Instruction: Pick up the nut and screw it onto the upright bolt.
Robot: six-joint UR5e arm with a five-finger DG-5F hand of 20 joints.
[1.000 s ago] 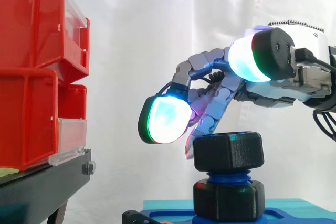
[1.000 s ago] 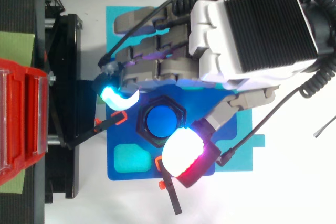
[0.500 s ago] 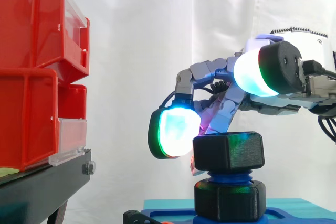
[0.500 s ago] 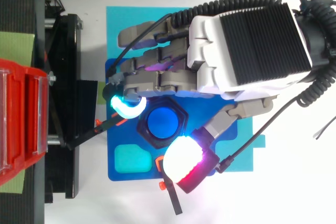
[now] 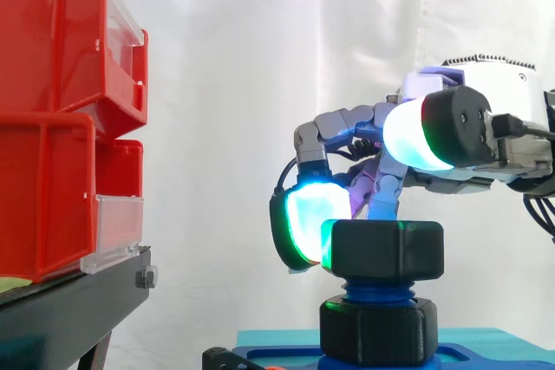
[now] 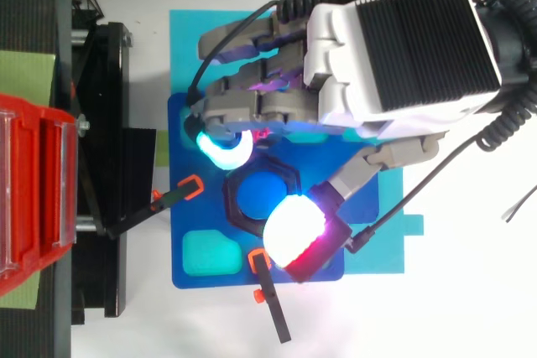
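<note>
A black hexagonal nut (image 5: 386, 250) is sitting on the top of an upright blue bolt (image 5: 379, 288), with a few coarse blue threads showing beneath it. It is looking close to level, so it is probably only started on the thread and not yet wound down. Lower on the bolt, a second black hexagonal collar (image 5: 377, 332) is resting where the bolt is meeting a blue base plate (image 6: 222, 278).

The robot hand (image 6: 403, 60) is reaching in over the bolt and is sitting close around the nut. Whether it is actually gripping the nut or only resting against it cannot be told.

Seen from above, the bolt's round blue end (image 6: 256, 197) is showing through the middle of the nut. Well away from the bolt, on the side opposite the arm, stacked red bins (image 5: 52, 127) are standing on a black stand (image 5: 78, 301).

The nut is looking like rigid moulded plastic, so it is likely light and stiff, with smooth faces that could slip. Its opposite flat sides are offering the best hold. Keeping it square to the bolt while turning should matter, since a tilted nut could bind on the thread.
</note>
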